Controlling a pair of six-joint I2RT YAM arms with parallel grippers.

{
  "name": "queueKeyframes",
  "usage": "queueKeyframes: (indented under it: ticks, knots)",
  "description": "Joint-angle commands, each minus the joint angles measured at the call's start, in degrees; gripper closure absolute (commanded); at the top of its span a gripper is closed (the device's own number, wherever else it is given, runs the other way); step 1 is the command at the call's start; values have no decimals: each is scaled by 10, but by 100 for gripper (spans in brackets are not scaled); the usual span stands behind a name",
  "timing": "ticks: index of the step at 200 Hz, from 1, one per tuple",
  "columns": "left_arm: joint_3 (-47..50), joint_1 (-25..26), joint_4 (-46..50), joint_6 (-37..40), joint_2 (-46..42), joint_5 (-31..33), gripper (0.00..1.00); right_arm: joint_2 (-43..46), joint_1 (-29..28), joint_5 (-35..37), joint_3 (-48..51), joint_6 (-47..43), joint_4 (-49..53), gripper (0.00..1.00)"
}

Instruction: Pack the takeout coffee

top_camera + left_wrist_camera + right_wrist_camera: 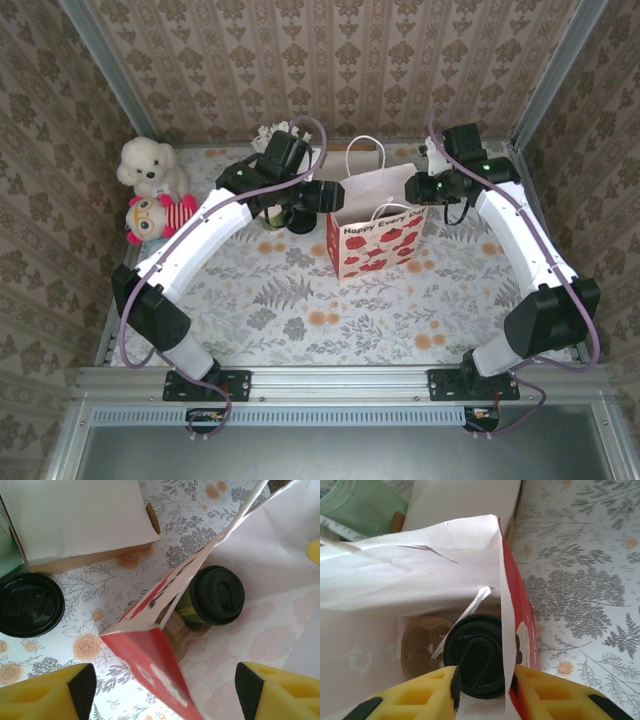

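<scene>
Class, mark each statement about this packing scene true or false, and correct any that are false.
1. A lidded cup stands inside the gift bag. True.
2. The left gripper is clamped on that cup. False: its jaws are wide open over the bag's edge and hold nothing.
3. A second black lid sits outside the bag. True.
4. The bag lies flat on its side. False: it stands upright with its mouth open.
5. The white plush toy sits at the table's right side. False: it is at the left.
6. The bag's wall runs between the fingers of the right gripper. True.
</scene>
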State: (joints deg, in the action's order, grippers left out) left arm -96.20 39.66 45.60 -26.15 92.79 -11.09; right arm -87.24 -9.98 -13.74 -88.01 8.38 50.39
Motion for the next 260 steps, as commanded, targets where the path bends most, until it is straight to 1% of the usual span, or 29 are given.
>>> queueKeyframes:
  ticks: [1, 13, 25, 36, 48, 73, 96, 101, 104, 110, 126, 143, 152, 161, 176, 194, 202, 212, 229, 245, 260]
  knots:
    - [22, -5, -3, -29, -38, 1, 31, -2, -31, -15, -14, 54, 24, 70]
    - [50, -13, -7, -37, -56, -3, 38, -2, -55, -10, -14, 85, 21, 70]
    - [79, -26, -14, -43, -82, -7, 48, 3, -77, -5, -9, 126, 7, 70]
    - [101, -39, -17, -44, -107, -9, 55, 6, -96, -6, -3, 162, -10, 70]
    - [122, -56, -16, -44, -132, -13, 60, 9, -124, -7, 4, 199, -34, 70]
    - [163, -91, -11, -39, -179, -24, 65, 2, -173, -20, 9, 256, -92, 69]
    - [188, -129, 7, -26, -211, -20, 68, -14, -201, -17, -8, 277, -115, 68]
    - [192, -131, 11, -23, -218, -18, 68, -18, -203, -16, -14, 277, -115, 68]
    - [194, -150, 11, -21, -220, -18, 68, -21, -204, -17, -17, 278, -114, 68]
    - [199, -162, 14, -19, -226, -17, 68, -24, -204, -21, -22, 277, -115, 67]
    - [206, -188, 16, -11, -238, -21, 69, -26, -202, -24, -33, 271, -111, 62]
    - [208, -205, 17, -4, -242, -35, 69, -22, -182, -24, -46, 244, -92, 50]
    - [207, -209, 17, -3, -241, -40, 69, -17, -157, -22, -47, 228, -86, 42]
    - [206, -210, 15, 1, -239, -49, 69, -12, -128, -23, -42, 211, -87, 38]
    - [207, -211, 13, 3, -234, -60, 66, -10, -79, -44, -23, 177, -110, 29]
    - [210, -213, 8, 0, -234, -67, 61, -26, -22, -74, 9, 145, -171, 23]
    - [212, -216, 3, -2, -238, -70, 57, -46, -1, -85, 15, 133, -192, 23]
    - [216, -217, -8, -3, -246, -75, 49, -80, 21, -100, 6, 111, -222, 23]
    - [233, -218, -37, -7, -272, -73, 32, -155, 44, -126, -38, 61, -235, 26]
    - [255, -218, -56, -13, -305, -44, 19, -233, 47, -139, -97, 3, -227, 28]
    - [274, -219, -62, -24, -334, -2, 10, -302, 48, -146, -154, -11, -226, 30]
